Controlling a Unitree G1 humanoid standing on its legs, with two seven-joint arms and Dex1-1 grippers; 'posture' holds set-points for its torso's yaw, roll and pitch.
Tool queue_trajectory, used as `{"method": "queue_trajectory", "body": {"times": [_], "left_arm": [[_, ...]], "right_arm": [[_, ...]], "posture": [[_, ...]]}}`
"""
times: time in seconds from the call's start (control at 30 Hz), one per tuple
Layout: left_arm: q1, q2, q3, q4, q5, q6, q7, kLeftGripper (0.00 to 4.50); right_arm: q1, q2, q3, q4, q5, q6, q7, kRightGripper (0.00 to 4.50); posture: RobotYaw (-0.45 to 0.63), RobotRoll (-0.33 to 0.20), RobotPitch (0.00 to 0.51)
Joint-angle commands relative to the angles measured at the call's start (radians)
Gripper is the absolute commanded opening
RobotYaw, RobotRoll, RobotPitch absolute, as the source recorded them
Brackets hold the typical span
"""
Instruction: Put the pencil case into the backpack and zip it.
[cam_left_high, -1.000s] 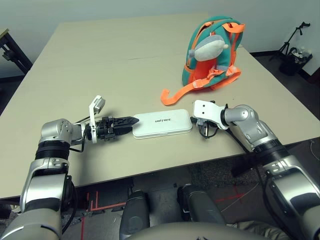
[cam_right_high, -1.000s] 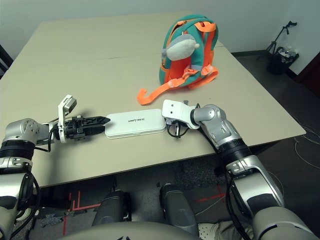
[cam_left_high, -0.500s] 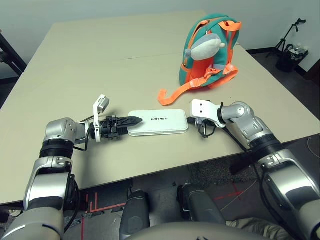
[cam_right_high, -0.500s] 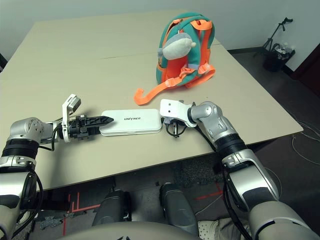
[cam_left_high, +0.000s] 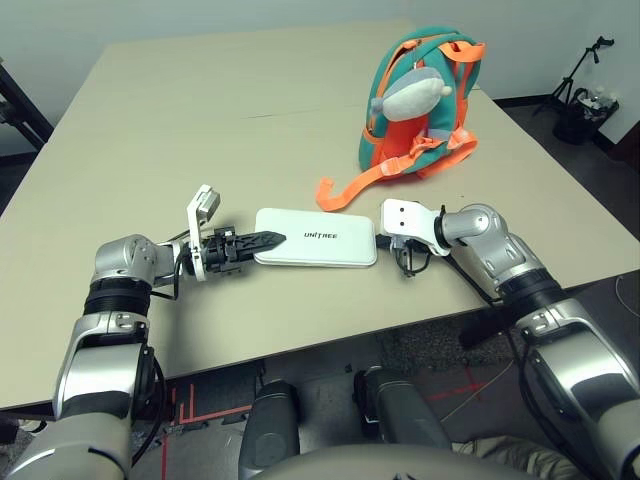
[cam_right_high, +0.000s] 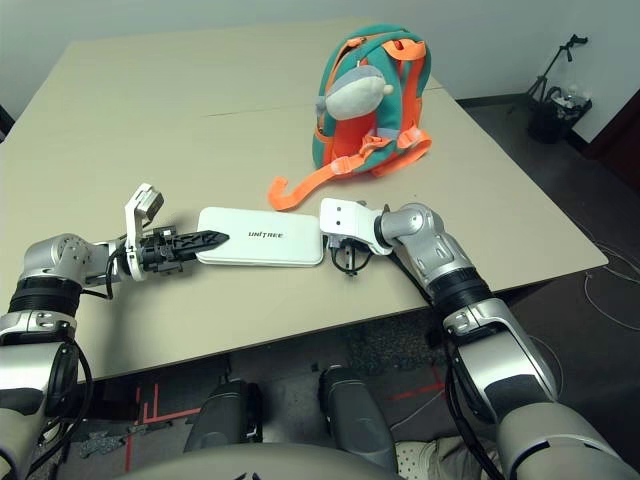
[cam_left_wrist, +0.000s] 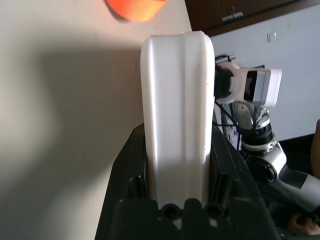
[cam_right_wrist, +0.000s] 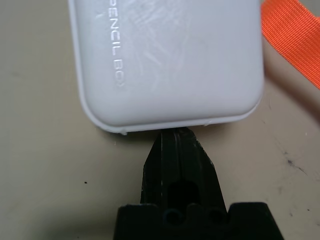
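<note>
Left arm stretched low across the near part of the bench (cam_left_high: 200, 120), forearm close to level, wrist turned inward toward the middle. Left claw (cam_left_high: 262, 240) clamped on the left short end of the pencil case (cam_left_high: 318, 237): in the left wrist view one black finger on each broad face of the white edge (cam_left_wrist: 176, 115), jaws pressed tight against it. Upper finger lying over the case's top as far as just short of the "UNITREE" lettering.

Pencil case held slightly above the middle of the near bench, long sides roughly parallel to the near edge, lettered face up. Bare bench in front of it down to the near edge; wide bare surface beyond it and off to the left.

Right arm bent at the elbow, forearm angled in from the right, white wrist block just beside the case's right short end. Right claw (cam_right_wrist: 176, 145) closed, its two fingers together in a single point, tip touching the rounded right end of the case and holding nothing.

Orange strap (cam_left_high: 345, 188) curling on the bench just behind the case's right end, apart from it. Backpack (cam_left_high: 425, 110) upright further back and to the right, near the bench's right edge, plush figure (cam_left_high: 408, 97) facing the robot, well apart from the case.
</note>
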Motion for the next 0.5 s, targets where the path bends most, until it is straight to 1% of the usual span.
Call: {"method": "queue_trajectory", "body": {"times": [0.03, 0.13, 0.2, 0.23, 0.3, 0.4, 0.5], "left_arm": [[-0.013, 0.013, 0.042, -0.043, -0.008, -0.018, 0.041, 1.38], [0.014, 0.014, 0.051, -0.106, -0.019, -0.037, 0.033, 1.38], [0.043, 0.011, 0.065, -0.185, -0.042, -0.046, 0.025, 1.38], [0.058, 0.009, 0.074, -0.227, -0.054, -0.054, 0.023, 1.38], [0.078, 0.003, 0.105, -0.295, -0.086, -0.043, 0.036, 1.38], [0.088, -0.01, 0.175, -0.378, -0.144, -0.013, 0.079, 1.32], [0.106, -0.007, 0.216, -0.465, -0.197, 0.031, 0.112, 1.32]], "right_arm": [[0.025, -0.005, -0.004, 0.007, 0.035, 0.042, 0.012, 0.0], [0.016, -0.059, -0.07, 0.005, 0.08, 0.085, 0.002, 0.0], [0.009, -0.102, -0.115, 0.006, 0.112, 0.113, -0.015, 0.0], [0.006, -0.123, -0.136, 0.007, 0.124, 0.124, -0.024, 0.18], [0.001, -0.16, -0.184, 0.001, 0.163, 0.162, -0.034, 0.63], [0.008, -0.216, -0.261, -0.027, 0.227, 0.228, -0.03, 1.75], [0.009, -0.261, -0.331, -0.045, 0.282, 0.293, -0.038, 2.95]], "posture": [[-0.08, 0.0, 0.103], [-0.08, 0.0, 0.104], [-0.08, 0.0, 0.105], [-0.08, 0.0, 0.106], [-0.08, 0.0, 0.106], [-0.08, 0.0, 0.105], [-0.07, 0.0, 0.103]]}}
